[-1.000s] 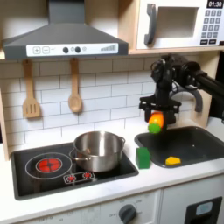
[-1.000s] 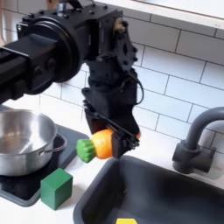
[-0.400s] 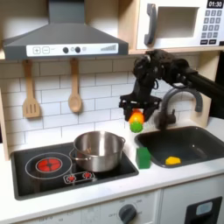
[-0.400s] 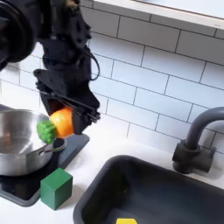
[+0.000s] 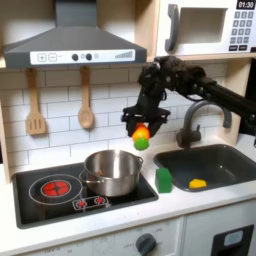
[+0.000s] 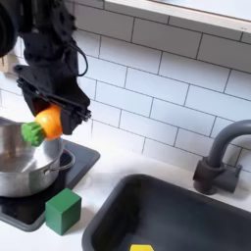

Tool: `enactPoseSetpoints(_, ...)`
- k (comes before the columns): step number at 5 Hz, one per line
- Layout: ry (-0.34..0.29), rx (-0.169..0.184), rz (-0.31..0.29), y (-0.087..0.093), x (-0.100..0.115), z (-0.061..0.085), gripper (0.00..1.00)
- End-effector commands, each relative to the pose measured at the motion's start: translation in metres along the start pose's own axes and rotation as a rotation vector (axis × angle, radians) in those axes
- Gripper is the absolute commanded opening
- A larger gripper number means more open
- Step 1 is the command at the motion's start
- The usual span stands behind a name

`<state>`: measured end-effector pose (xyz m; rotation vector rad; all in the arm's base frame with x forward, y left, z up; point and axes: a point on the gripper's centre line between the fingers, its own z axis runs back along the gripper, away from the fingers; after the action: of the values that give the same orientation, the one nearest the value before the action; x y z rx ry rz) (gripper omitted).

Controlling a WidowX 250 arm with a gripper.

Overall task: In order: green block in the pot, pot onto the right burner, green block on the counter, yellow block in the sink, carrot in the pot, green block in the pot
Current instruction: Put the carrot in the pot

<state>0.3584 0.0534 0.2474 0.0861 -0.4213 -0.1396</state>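
Gripper [image 5: 141,131] [image 6: 46,122] pinching the carrot [image 5: 141,134] [image 6: 43,126], held in the air above and just off the pot [image 5: 112,172] [image 6: 25,159] rim, on the side toward the sink in the first exterior view. Carrot tilted, green end lowest in the first exterior view and turned to the second exterior view's left. Black arm reaching in from the first exterior view's right, passing in front of the white tiled wall [image 5: 105,98] [image 6: 167,88].

Pot on the black stovetop [image 5: 60,194] [image 6: 80,160], over the burner nearer the sink; red-ringed burner [image 5: 55,187] bare at the first exterior view's left. Pot interior looking empty in the second exterior view; far inner wall hidden by the carrot there.

Green block [image 5: 163,179] [image 6: 63,211] upright on the counter [image 5: 190,202] [image 6: 108,185], in the narrow strip between stovetop and sink [image 5: 214,166] [image 6: 186,214], touching neither the pot nor the gripper.

Yellow block [image 5: 198,183] [image 6: 141,247] lying on the sink floor, cut by the lower edge in the second exterior view. Dark curved faucet [image 5: 204,112] [image 6: 221,157] behind the basin.

Two wooden utensils [image 5: 35,104] hanging on the wall at the first exterior view's left, under the grey range hood [image 5: 70,45]; microwave [image 5: 204,26] at upper right.
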Motion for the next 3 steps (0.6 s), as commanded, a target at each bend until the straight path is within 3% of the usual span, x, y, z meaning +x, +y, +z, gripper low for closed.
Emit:
enactPoseSetpoints(1, 0.012, 0.052, 0.071, 0.036, -0.014, -0.001, 0.00)
enactPoseSetpoints(3, 0.025, 0.075, 0.100, 0.049, -0.023, -0.013, 0.00)
